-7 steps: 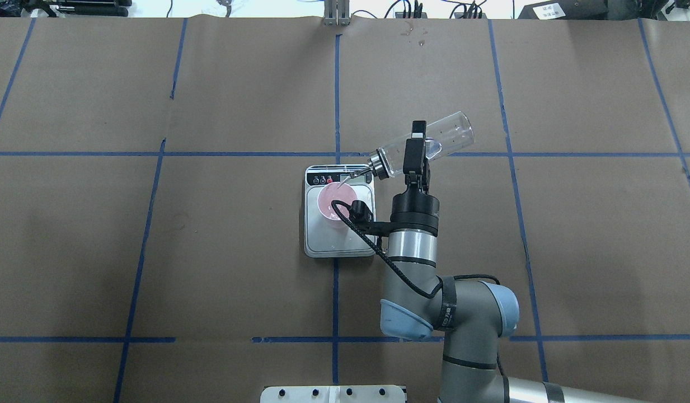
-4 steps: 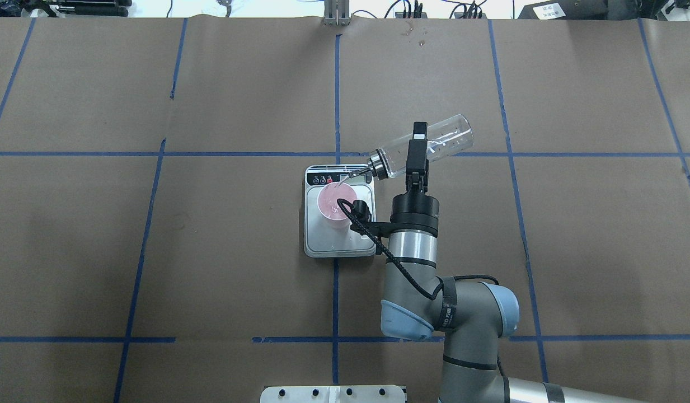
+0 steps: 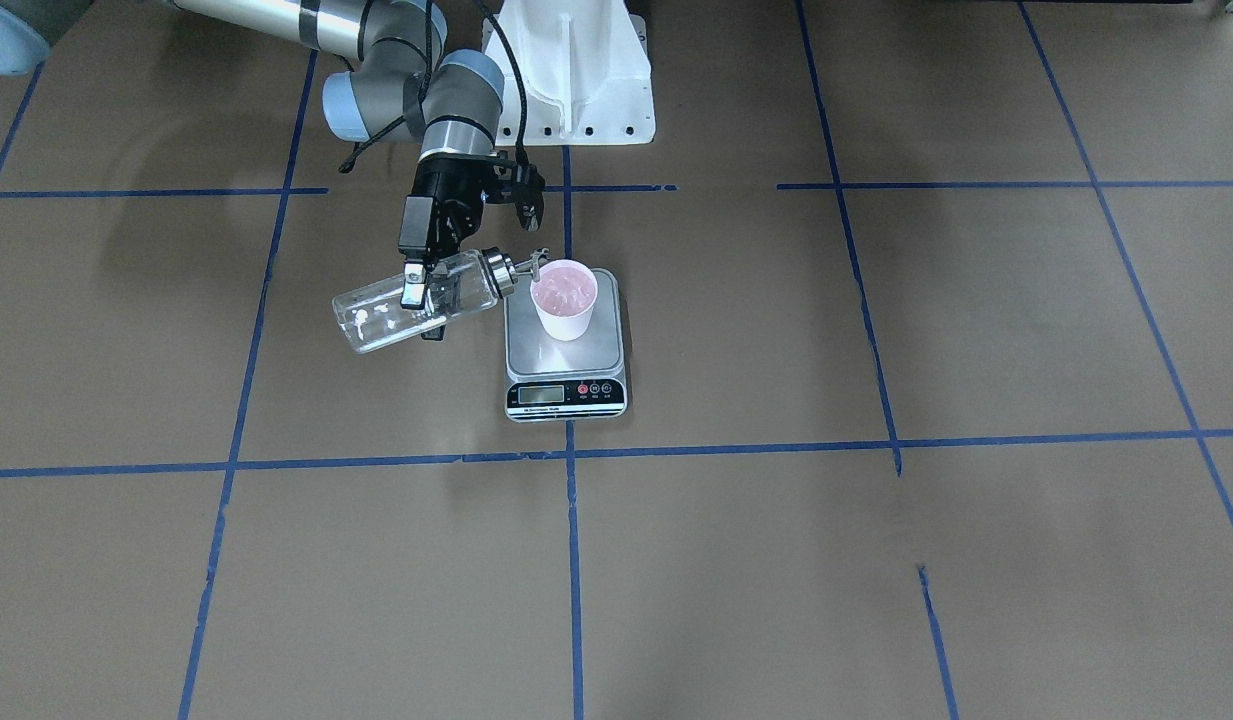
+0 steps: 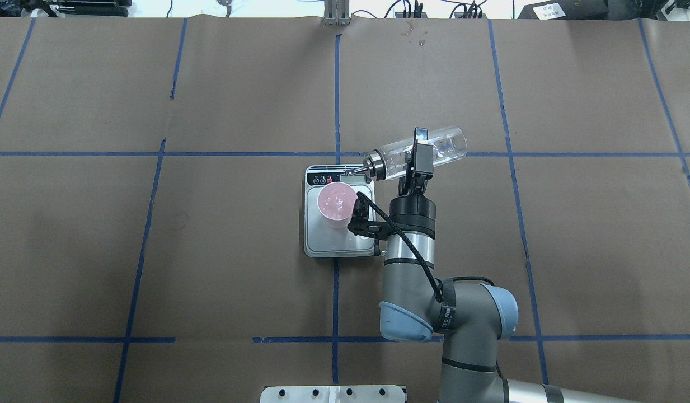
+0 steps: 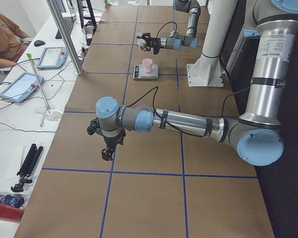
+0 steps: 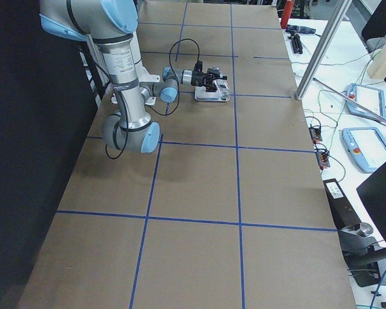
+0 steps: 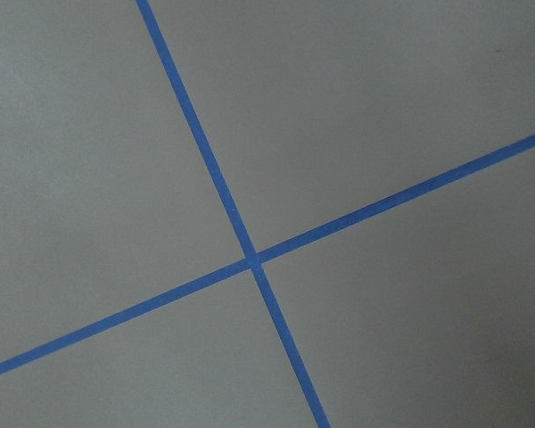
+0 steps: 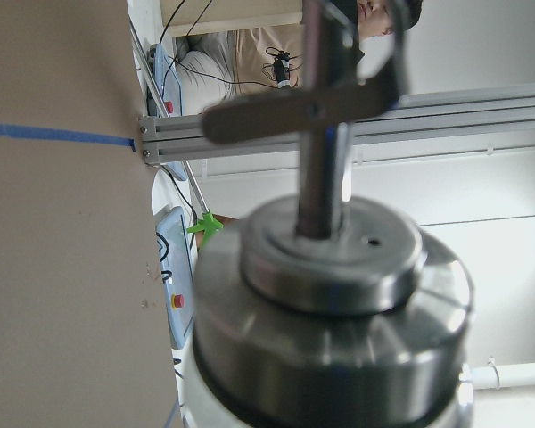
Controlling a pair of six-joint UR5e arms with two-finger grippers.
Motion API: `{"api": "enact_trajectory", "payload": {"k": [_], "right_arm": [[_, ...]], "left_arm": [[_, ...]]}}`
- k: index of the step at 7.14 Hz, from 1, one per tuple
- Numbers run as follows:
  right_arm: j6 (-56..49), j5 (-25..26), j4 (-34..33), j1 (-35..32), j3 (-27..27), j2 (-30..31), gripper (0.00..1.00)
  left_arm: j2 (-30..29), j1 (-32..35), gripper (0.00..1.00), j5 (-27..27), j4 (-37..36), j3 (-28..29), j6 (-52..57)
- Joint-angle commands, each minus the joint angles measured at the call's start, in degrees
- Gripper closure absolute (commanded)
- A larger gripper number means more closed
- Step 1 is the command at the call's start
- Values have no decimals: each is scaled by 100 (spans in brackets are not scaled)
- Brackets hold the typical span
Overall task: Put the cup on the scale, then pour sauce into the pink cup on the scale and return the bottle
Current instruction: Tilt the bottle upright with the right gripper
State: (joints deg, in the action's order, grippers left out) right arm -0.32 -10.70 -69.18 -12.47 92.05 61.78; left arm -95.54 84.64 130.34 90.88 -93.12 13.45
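Desk (image 4: 238, 84) is covered edge to edge in matt brown paper, divided into large squares by blue tape (image 4: 337, 84). Creases are noted in the paper near the far edge. A white mounting block (image 3: 576, 70) is bolted at the middle of the robot's edge. Beyond the far edge of the desk, a side bench with tablets (image 5: 50, 57) and cables is seen, and a seated person in an orange shirt (image 5: 2, 37).

Scale (image 4: 339, 240) is set flat at about the middle of the desk, well away from all corners: brushed silver square platform, black strip with display and round buttons turned to the far edge. Cup (image 4: 337, 203) stands upright on the platform, near its middle; small, tapered, whitish outside, pink inside with a mottled sheen.

Bottle (image 4: 442, 146) is clear glass, cylindrical, with a silver collar (image 4: 374, 166) and a thin spout. It is held off the desk, tipped nearly level, base towards the right end of the desk. The spout tip is at the cup's rim; contact cannot be told. Only a few white glints are seen inside.

Right gripper (image 4: 418, 154): black fingers are clamped across the bottle's mid-body.

Left gripper (image 5: 107, 153) hangs above bare paper towards the left end of the desk; whether its fingers are apart or together cannot be told.
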Motion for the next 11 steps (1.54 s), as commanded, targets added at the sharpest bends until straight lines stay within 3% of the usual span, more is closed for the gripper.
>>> {"api": "enact_trajectory", "payload": {"k": [1, 3, 5, 7, 8, 10, 11], "right_arm": [[733, -439, 646, -19, 93, 1, 100], [753, -583, 1685, -37, 242, 219, 100], [1644, -749, 2064, -63, 619, 667, 100], [2557, -898, 2066, -107, 831, 1010, 100], [2972, -1160, 2066, -229, 858, 1264, 100], [4769, -2605, 2066, -579, 1548, 2184, 100], [5109, -2917, 2075, -721, 1700, 2503, 100]], "left_arm": [[0, 0, 0, -8, 0, -21, 0], [-9, 62, 0, -8, -9, -39, 0], [-35, 157, 0, -8, -70, -83, 0], [-263, 281, 0, -8, -682, -380, 0], [-255, 290, 0, -17, -894, -608, -9], [-255, 281, 0, -17, -958, -707, -9], [-264, 281, 0, -17, -958, -716, -9]]}}
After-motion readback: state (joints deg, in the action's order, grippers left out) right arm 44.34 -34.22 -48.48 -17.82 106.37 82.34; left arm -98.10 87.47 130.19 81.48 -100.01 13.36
